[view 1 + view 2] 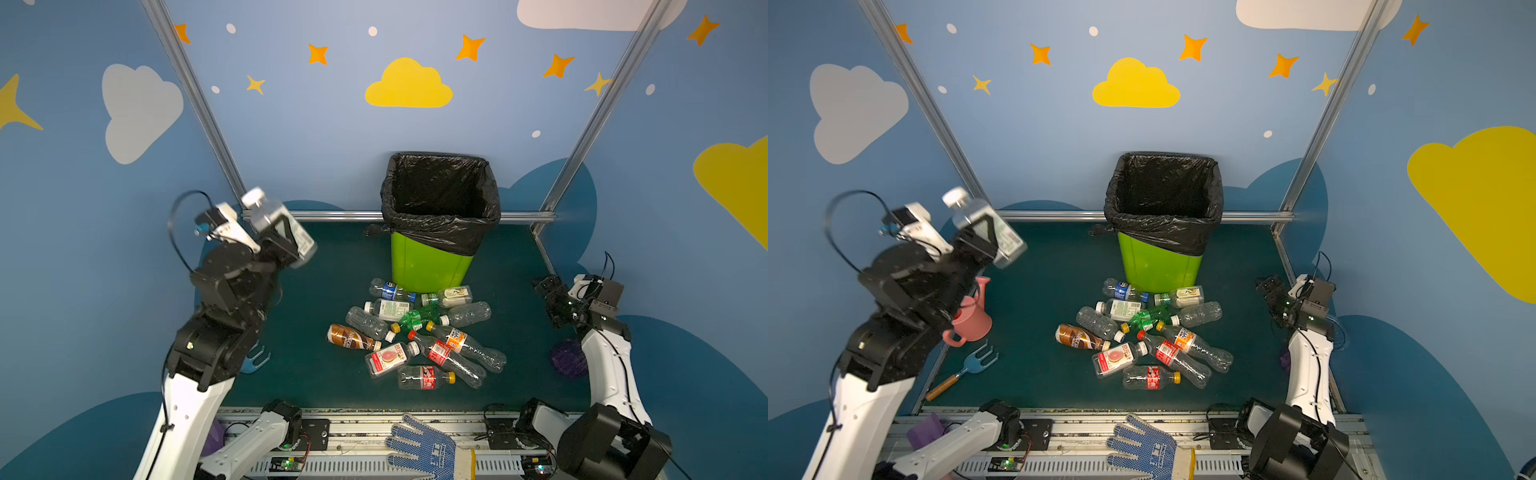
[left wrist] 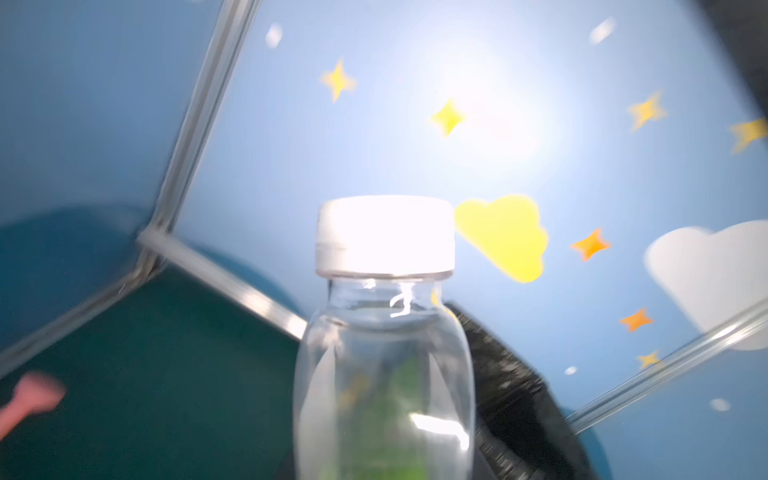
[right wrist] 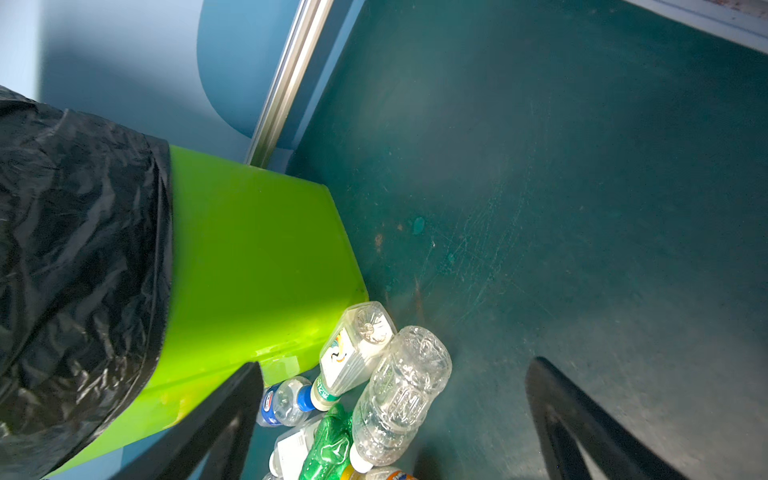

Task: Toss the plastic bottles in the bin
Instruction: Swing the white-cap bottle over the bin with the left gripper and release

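Left hand (image 1: 286,239) clamped on a clear white-capped bottle (image 1: 266,212), held high, well left of the bin (image 1: 428,266).
It looks empty, thin-walled and slick, so probably light and easily dented; grip mid-body across the label. Right hand (image 1: 550,299) gapes empty beside the plastic bottles (image 1: 415,336) heaped before the bin.

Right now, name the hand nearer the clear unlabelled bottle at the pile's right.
Right. The right hand hangs open right of the clear unlabelled bottle; the left hand, gripping a white-capped bottle, is raised left of the pile.
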